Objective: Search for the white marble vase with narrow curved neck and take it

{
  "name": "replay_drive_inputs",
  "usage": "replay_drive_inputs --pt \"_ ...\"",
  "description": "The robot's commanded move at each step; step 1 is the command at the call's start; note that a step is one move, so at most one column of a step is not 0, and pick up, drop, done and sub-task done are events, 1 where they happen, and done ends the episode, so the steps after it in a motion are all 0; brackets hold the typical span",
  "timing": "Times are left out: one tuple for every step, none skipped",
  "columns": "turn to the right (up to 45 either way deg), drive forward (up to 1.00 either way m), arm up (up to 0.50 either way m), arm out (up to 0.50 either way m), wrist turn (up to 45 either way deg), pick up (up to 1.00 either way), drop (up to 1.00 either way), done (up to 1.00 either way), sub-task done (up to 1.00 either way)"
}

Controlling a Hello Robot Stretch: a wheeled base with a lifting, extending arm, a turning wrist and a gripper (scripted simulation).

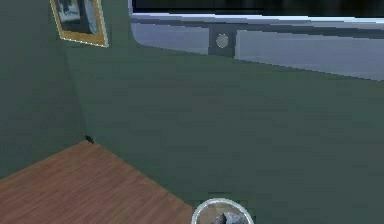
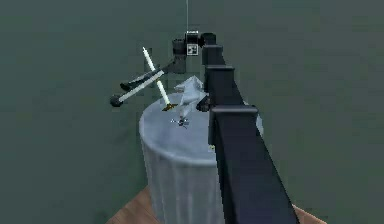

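In the arm side view my dark arm (image 2: 235, 130) rises from the bottom edge toward the green wall. The gripper (image 2: 135, 80) sits at its far end, with one pale thin finger and one dark one crossing in front of the wall. Just right of the fingers a small whitish-grey thing (image 2: 189, 96) lies on the flat top of a pale ribbed cylinder (image 2: 180, 170). Its shape is too small to name. I cannot tell whether the gripper holds anything.
The forward view has a green wall close ahead, with a gold-framed picture (image 1: 80, 22) at upper left and a long grey-framed panel (image 1: 260, 40) along the top. Wooden floor (image 1: 70, 190) fills the lower left. A round pale top (image 1: 222, 213) pokes up at the bottom edge.
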Motion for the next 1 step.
replay_drive_inputs --pt "0.0 0.00 0.00 0.00 45.0 0.00 0.00 0.00 0.00"
